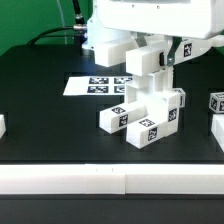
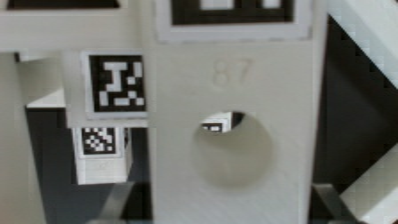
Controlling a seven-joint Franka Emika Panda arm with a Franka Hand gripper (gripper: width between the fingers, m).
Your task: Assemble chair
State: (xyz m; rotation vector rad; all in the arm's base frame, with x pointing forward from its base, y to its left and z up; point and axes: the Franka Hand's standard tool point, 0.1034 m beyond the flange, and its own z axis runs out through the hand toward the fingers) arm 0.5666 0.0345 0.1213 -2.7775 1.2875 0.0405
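One hand [image 1: 152, 58]: closed on upright bar [image 1: 150, 88], frame centre.
Bar axis: vertical.
Chair blocks [image 1: 140, 120]: directly beneath, lying on surface [image 1: 50, 130].
Contact: cannot tell.

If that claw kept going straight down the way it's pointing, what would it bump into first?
Most likely the upright white chair part standing directly under the gripper. That part fills the wrist view, so it is very close. The two may even be touching, but depth is unclear.
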